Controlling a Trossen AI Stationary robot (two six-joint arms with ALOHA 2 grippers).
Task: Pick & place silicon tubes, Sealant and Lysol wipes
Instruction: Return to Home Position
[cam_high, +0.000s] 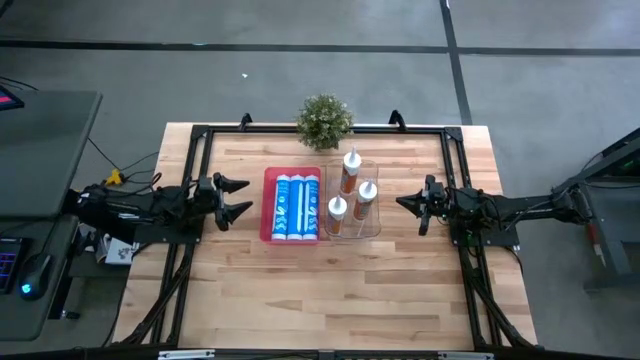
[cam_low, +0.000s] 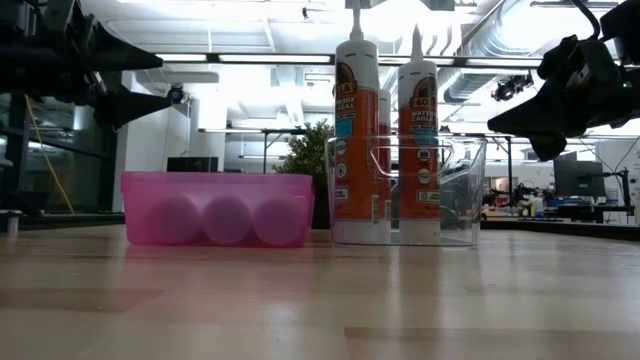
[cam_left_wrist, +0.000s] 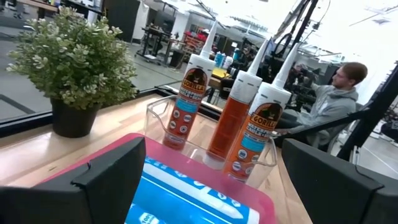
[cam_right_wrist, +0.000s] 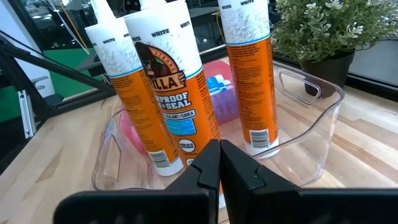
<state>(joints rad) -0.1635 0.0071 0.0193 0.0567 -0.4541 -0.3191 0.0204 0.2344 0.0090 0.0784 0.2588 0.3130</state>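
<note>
High view: shows three orange sealant tubes (cam_high: 352, 190) upright in transparent bin (cam_high: 377, 215), right of pink bin (cam_high: 267, 205) holding silicone tubes (cam_high: 295, 207); finds left gripper (cam_high: 245, 195) spread, right gripper (cam_high: 405, 204) pinched empty, flanking both bins, likely parked because sorting looks done.

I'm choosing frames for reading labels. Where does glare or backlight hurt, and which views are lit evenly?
Low view: ceiling lights behind silhouette the left gripper and right gripper and swallow the nozzles of the sealant tubes. Left wrist view: the room beyond glares white. High view: even light on the table. Right wrist view: labels evenly lit.
</note>
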